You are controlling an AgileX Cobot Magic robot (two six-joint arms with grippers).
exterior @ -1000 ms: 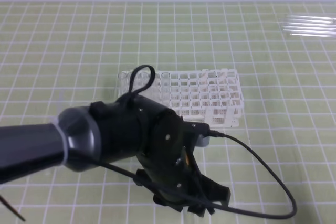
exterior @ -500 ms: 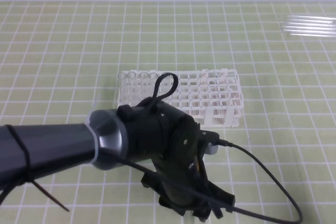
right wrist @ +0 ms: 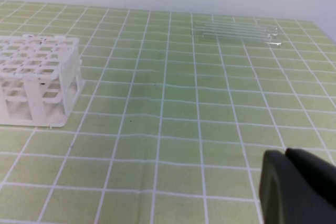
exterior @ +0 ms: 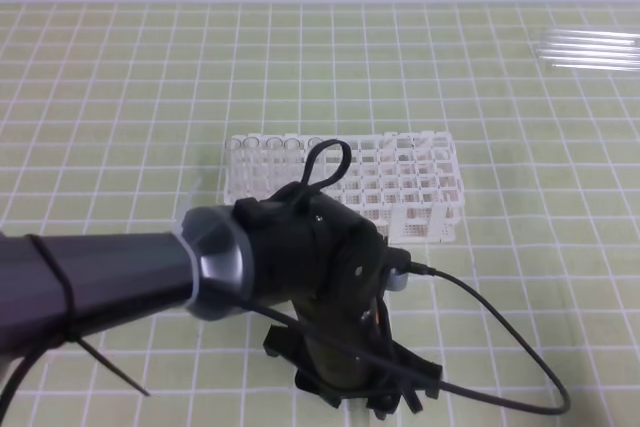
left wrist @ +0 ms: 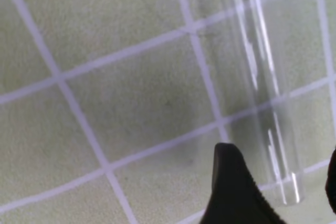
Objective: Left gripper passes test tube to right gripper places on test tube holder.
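Bright, even light — soft shadows, blurry wrist close-up.

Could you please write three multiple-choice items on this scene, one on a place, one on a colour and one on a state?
1. Where do the spare glass tubes lie?
A. beside the rack, touching it
B. at the far right of the mat, apart from the rack
C. in the rack

2. What colour is the rack?
A. white
B. blue
C. black

3. How is the test tube under the left gripper?
A. upright in a hole
B. lifted off the mat
C. lying flat on the mat

Answers: 1 B, bare mat separates them from the rack; 2 A, its lattice is white; 3 C, the wrist view shows it lying on the grid lines.
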